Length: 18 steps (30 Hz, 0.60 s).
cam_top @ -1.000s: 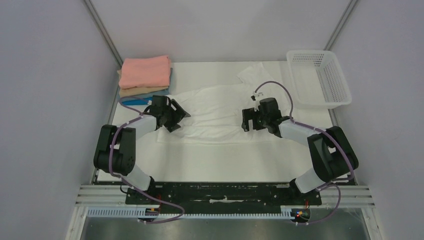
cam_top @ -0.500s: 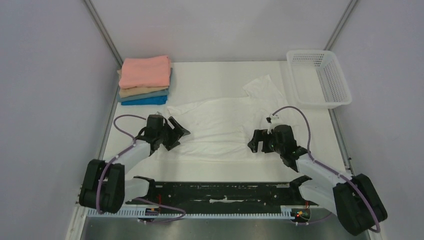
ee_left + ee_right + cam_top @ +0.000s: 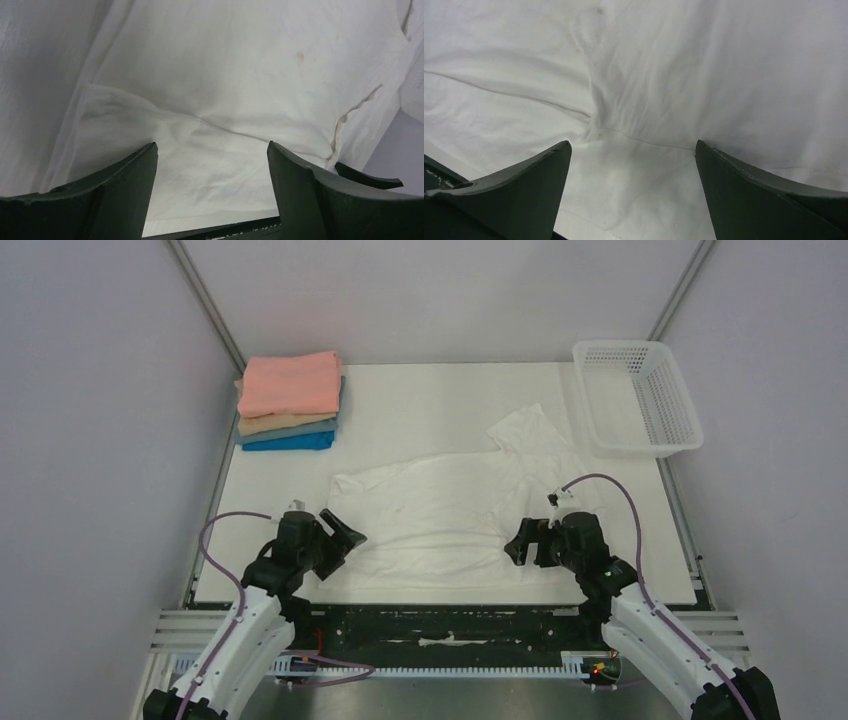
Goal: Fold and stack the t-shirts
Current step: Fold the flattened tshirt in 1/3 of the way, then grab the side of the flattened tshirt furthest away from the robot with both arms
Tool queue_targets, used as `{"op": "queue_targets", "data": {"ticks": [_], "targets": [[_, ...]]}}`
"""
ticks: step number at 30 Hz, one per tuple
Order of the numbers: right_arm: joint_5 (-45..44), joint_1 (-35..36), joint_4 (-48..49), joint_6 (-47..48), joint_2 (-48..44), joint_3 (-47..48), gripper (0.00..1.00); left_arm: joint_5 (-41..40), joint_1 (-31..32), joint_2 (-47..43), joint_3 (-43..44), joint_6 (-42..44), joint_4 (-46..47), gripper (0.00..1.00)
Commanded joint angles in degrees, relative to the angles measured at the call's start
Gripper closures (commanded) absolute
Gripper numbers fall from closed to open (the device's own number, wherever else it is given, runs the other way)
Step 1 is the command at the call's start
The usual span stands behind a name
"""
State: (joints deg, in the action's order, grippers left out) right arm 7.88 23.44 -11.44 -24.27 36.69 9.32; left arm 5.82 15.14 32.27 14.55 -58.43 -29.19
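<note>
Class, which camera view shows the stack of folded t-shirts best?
The top external view: the folded stack appears whole at the far left. Both wrist views show the white t-shirt, none of the stack.

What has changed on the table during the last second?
Both arms drew back toward the near edge, left gripper and right gripper open. The white t-shirt came along and lies flatter. The folded stack and basket stayed put.

A rumpled white t-shirt [image 3: 704, 65] fills the frame, a seam running from the left edge to a pucker at centre. The right hand [image 3: 632, 145] is spread wide over it, dark fingers [image 3: 514, 195] in the lower corners, nothing gripped between them.
</note>
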Motion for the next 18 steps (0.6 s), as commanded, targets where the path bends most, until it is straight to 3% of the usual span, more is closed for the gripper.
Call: {"op": "queue_targets", "data": {"ticks": [1, 5, 9, 13, 18], "targets": [[-0.6, 0.3, -13.1, 1.6, -0.4, 3.1, 0.02, -3.1, 0.1, 1.5, 5.5, 0.3, -3.5, 0.14], [-8.2, 0.3, -11.2, 4.6, -1.6, 11.5, 0.02, -5.6, 0.1, 7.4, 11.3, 3.8, 1.1, 0.13], [-11.0, 0.3, -2.0, 4.5, -3.9, 11.2, 0.02, -9.9, -0.4, 19.5, 16.2, 6.3, 7.6, 0.13], [-10.5, 0.3, 4.6, 6.1, -2.7, 10.1, 0.02, -11.1, -1.2, 32.7, 21.2, 8.9, 13.7, 0.20], [-11.1, 0.2, 5.3, 8.5, 1.7, 11.3, 0.02, -10.8, -3.6, 44.7, 27.0, 11.7, 16.3, 0.30]]}}
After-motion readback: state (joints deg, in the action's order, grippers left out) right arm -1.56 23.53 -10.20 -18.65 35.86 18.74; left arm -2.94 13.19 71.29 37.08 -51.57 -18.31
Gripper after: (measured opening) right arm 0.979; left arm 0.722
